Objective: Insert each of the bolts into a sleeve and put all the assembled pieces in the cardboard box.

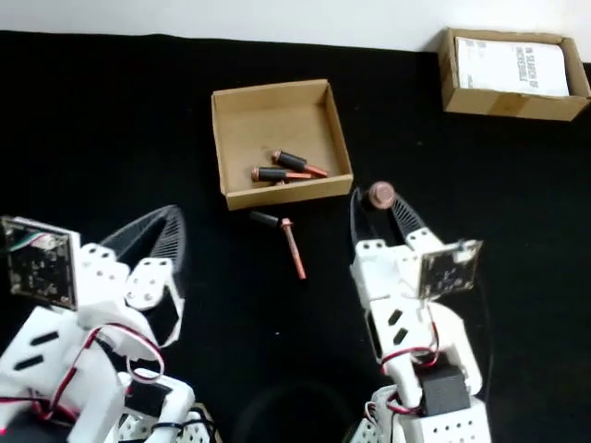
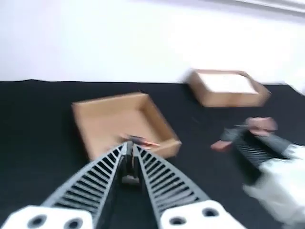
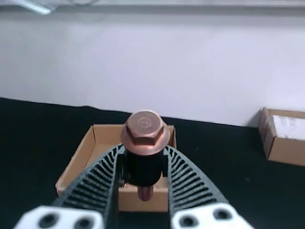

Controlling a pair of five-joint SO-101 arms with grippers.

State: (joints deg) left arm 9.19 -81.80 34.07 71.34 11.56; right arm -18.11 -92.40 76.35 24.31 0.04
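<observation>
From above, the right gripper (image 1: 377, 197) is clamping a copper, hex-headed bolt (image 1: 381, 193), with the cardboard box (image 1: 268, 115) lying just beyond its tips. At the left wrist, the left gripper (image 2: 127, 149) is pressing its ribbed fingers (image 2: 95, 181) tip to tip, empty. At the right wrist, a smooth black sleeve (image 3: 143, 169) is wrapping the bolt's shank.

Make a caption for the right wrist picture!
Right gripper holds a copper bolt in its black sleeve, with the cardboard box beyond.

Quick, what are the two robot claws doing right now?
Left gripper: closed, seemingly empty.
Right gripper: closed on a sleeved bolt.
</observation>
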